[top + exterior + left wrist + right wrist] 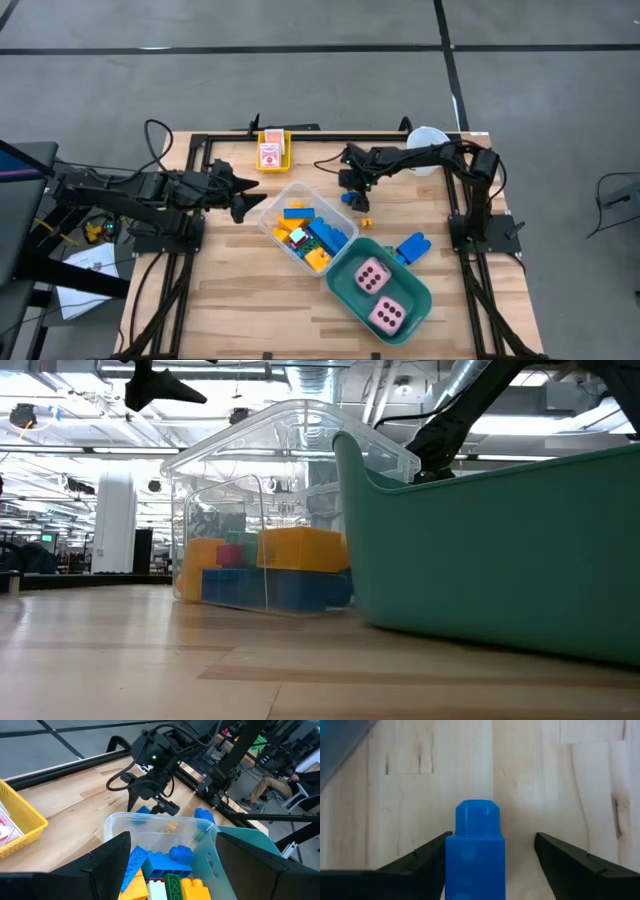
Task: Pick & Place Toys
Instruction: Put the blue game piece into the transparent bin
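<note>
1. Small blue brick [474,852] w/ single stud on top, lying on bare wood table [230,290] just beside clear bin [268,225], on its far side.
2. R gripper [349,196] down over that brick, fingers spread either side; one touches or nearly touches it, gap at the other, not clamped.
3. L gripper [247,196] hovers at clear bin's L edge, fingers apart, nothing held.
4. Clear bin holds blue, yellow, green, red bricks. Teal tub [345,292] touching it holds two pink dice [372,275].
5. Loose: tiny orange brick [366,221] near R gripper; bigger blue brick [411,247] beside tub.
6. Yellow tray [284,148] w/ cards at far edge; white cup [427,137] at far R corner.
</note>
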